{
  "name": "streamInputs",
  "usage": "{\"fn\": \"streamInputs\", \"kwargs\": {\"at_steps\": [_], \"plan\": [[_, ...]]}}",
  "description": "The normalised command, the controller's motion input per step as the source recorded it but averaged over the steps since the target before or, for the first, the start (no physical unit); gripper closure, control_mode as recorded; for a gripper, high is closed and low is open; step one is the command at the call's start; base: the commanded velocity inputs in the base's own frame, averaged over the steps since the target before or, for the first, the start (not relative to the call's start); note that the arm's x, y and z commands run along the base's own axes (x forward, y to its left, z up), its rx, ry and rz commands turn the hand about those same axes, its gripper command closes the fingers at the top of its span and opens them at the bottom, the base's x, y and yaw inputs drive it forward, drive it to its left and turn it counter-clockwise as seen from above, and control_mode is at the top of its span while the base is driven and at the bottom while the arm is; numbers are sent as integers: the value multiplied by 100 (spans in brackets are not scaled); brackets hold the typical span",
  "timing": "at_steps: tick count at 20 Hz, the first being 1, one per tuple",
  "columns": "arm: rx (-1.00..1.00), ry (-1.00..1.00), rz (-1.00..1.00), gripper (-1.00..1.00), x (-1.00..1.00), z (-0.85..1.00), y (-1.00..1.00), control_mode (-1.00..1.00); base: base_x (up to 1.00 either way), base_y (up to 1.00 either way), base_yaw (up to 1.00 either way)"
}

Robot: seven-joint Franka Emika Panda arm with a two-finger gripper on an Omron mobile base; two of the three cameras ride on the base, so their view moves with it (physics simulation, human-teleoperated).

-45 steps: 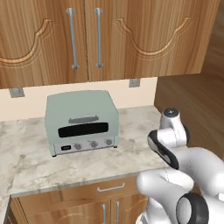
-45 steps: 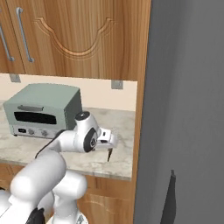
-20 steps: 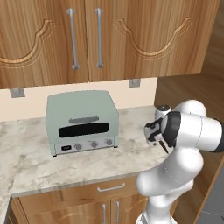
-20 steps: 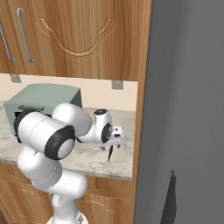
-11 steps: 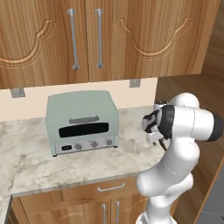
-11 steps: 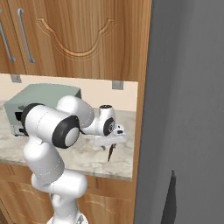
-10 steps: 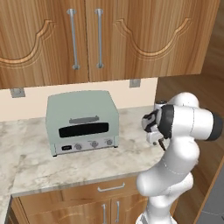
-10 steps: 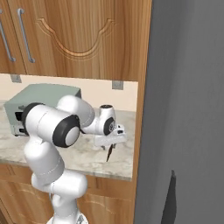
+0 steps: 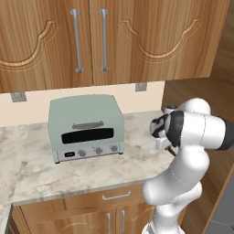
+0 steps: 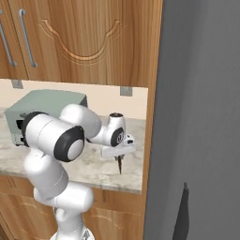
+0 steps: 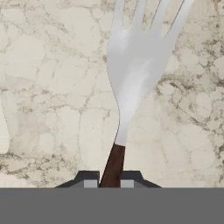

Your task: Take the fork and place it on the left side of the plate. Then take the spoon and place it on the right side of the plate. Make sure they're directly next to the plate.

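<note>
Since 1 s ago the arm has folded in toward its base and the gripper (image 11: 108,183) has gone from wide open to clamped on the dark handle of the fork (image 11: 135,74). The fork's silver head points away from the hand over the marble counter (image 11: 48,87), slightly tilted in the hand view. In the right base view the gripper (image 10: 119,164) points down at the counter (image 10: 93,168) near its right end, right of the toaster oven (image 9: 87,128).

The white arm bends forward, its tool (image 11: 108,183) pointing down, fingers clamped on the fork (image 11: 135,65) handle.
</note>
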Motion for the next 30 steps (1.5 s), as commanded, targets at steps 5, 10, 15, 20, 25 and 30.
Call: {"fn": "streamInputs", "kwargs": {"at_steps": [5,10,15,20,25,30], "plan": [[4,-17,20,100,-41,-1,0,-100,0,0,0],[4,-20,19,100,-31,8,0,-100,0,0,0],[5,-21,9,100,-4,56,0,-100,0,0,0],[6,-11,7,100,-5,59,0,-100,0,0,0],[4,-5,6,100,-10,60,1,-100,0,0,0],[1,0,0,100,-20,62,4,-100,0,0,0]]}}
